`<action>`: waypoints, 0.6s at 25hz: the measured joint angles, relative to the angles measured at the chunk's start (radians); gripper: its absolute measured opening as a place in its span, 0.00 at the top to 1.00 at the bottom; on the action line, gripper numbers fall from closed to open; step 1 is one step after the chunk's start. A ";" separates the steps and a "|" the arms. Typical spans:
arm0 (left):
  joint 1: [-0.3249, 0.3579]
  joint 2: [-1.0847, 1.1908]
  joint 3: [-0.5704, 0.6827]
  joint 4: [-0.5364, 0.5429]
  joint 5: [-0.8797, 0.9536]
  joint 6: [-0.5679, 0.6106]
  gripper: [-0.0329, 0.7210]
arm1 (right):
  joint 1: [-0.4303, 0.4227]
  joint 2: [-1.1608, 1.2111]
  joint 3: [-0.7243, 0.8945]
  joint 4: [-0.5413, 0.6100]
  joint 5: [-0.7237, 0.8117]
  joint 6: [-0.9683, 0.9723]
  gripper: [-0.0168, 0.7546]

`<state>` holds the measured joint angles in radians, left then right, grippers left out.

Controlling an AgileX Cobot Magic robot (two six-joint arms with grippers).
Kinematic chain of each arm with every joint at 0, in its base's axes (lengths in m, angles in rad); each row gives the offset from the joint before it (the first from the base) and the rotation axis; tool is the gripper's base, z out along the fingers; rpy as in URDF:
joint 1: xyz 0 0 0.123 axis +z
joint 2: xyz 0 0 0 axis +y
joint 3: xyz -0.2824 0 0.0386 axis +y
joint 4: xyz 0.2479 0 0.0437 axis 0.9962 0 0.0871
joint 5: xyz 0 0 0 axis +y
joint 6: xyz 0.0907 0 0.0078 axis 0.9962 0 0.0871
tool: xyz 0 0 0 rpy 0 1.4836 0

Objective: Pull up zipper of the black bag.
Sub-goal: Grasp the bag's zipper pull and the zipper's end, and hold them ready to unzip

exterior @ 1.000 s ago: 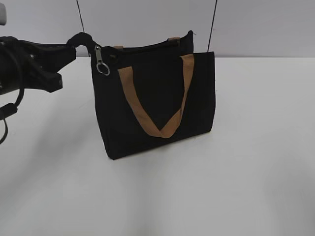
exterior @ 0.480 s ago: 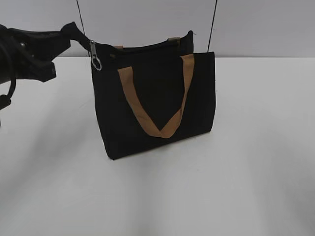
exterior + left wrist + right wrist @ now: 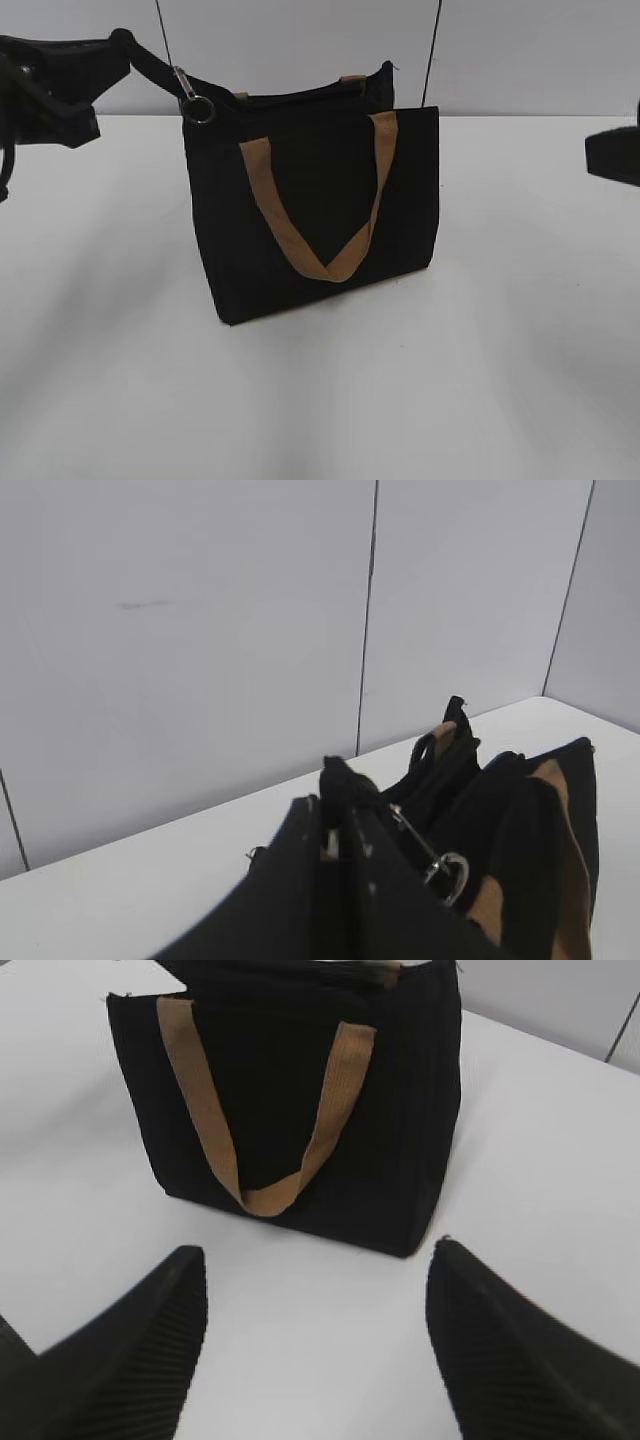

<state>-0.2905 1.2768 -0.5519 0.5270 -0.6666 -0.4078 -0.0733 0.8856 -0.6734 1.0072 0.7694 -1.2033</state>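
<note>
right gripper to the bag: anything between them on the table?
Nothing visible. The right gripper hangs open over bare white table, facing the black bag with only tabletop between. On the far side, the left gripper is shut on a black tail at the bag's top corner, the zipper pull hanging just beyond it.

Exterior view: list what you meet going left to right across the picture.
left gripper holding the bag's end tab → zipper pull with its silver ring → black bag, its tan handle hanging in a V on the front → bare white table → right gripper at the frame's edge.
</note>
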 joint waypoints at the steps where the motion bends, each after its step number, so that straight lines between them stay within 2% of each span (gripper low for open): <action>1: 0.000 -0.002 0.000 -0.001 0.000 0.000 0.94 | 0.002 0.022 -0.013 0.019 -0.001 -0.025 0.31; 4: -0.001 -0.004 0.000 -0.014 -0.006 0.000 0.94 | 0.047 0.084 -0.058 0.045 -0.017 -0.074 0.31; 15: -0.001 -0.005 0.000 -0.040 -0.009 0.000 0.94 | 0.426 0.406 -0.221 0.057 -0.216 -0.108 0.31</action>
<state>-0.2916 1.2714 -0.5519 0.4874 -0.6757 -0.4078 0.3527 1.2917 -0.8943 1.0641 0.5538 -1.3110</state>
